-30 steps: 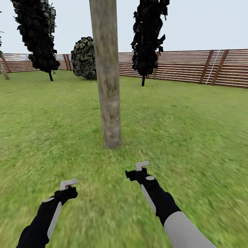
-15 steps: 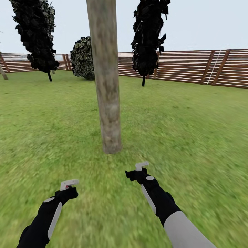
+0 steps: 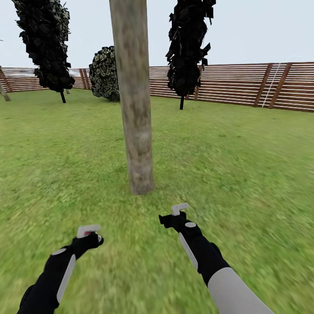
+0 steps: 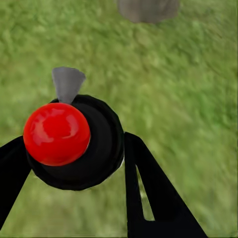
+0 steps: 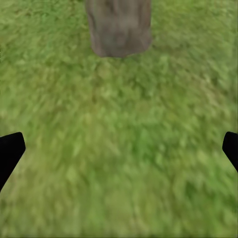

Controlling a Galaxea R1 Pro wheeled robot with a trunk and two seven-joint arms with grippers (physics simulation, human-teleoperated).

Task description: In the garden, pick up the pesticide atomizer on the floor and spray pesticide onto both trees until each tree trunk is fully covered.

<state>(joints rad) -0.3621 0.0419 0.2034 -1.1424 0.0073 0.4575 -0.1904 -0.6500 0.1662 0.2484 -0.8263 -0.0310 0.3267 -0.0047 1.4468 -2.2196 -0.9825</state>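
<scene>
A thick mottled beige-grey tree trunk (image 3: 135, 109) rises from the lawn straight ahead; its foliage is out of view above. The trunk's base also appears in the right wrist view (image 5: 119, 29) and in the left wrist view (image 4: 148, 9). My left gripper (image 3: 89, 234) is low at the left, short of the trunk, shut on the pesticide atomizer (image 4: 74, 144), a black round body with a red knob and a grey nozzle aimed toward the trunk. My right gripper (image 3: 175, 213) hovers over grass nearer the trunk, open with nothing between its fingers (image 5: 10, 148).
Two black narrow conifers (image 3: 46, 43) (image 3: 187, 48) and a round bush (image 3: 104, 74) stand farther back. A brown slatted fence (image 3: 244, 85) bounds the lawn (image 3: 244, 165) behind them. Open grass spreads on both sides of the trunk.
My left gripper with the atomizer has edged slightly right. The right arm has barely moved. The view shifted a little toward the trunk early on.
</scene>
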